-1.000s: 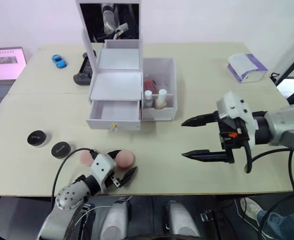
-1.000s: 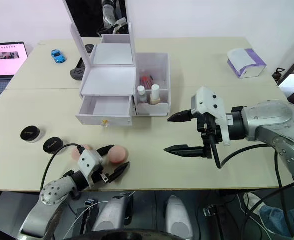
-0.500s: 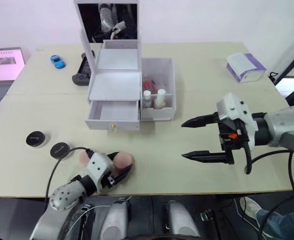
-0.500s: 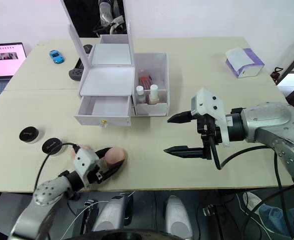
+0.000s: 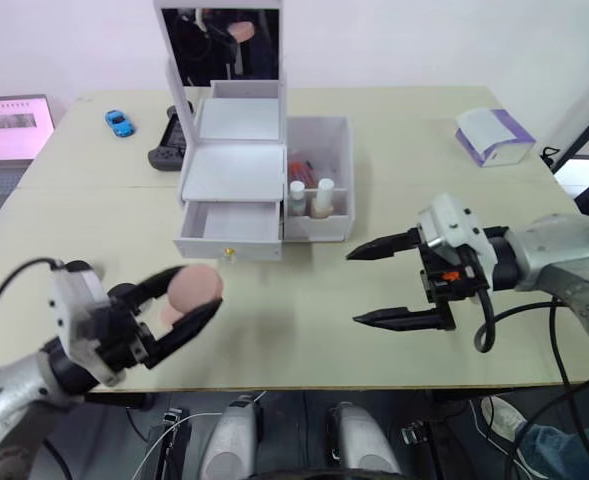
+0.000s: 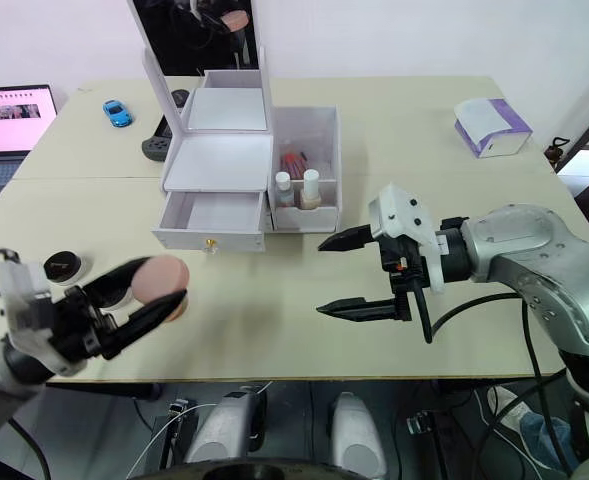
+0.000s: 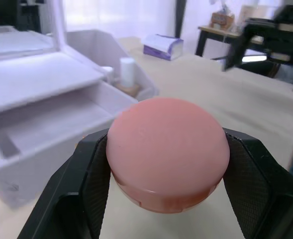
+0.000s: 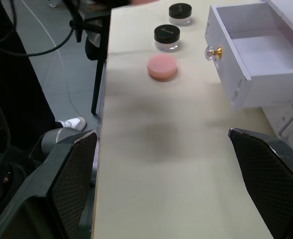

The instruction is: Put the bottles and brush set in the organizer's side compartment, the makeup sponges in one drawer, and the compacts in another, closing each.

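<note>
holding a pink makeup sponge (image 5: 195, 287) pinched between its two black fingers, the left gripper (image 5: 179, 309) hangs above the table's near edge in the left eye view, and the open drawer (image 5: 228, 222) of the white organizer (image 5: 236, 170) lies ahead of it and a little to the robot's right, so the carry runs forward and slightly rightward; the right gripper (image 5: 382, 281) hovers with fingers spread wide and nothing between them, just right of the drawer front. in the right eye view a compact (image 6: 62, 266) sits on the table near the left arm, and bottles (image 6: 297, 188) already stand in the side compartment (image 6: 305, 170). the left wrist view looks over the sponge's flat round face, clamped across its width, toward the drawer cavity beyond. the right wrist view shows a second sponge (image 8: 161, 66) on the table beside two compacts (image 8: 166, 37), well out from the drawer's gold knob (image 8: 215, 53), on the left arm's side.
</note>
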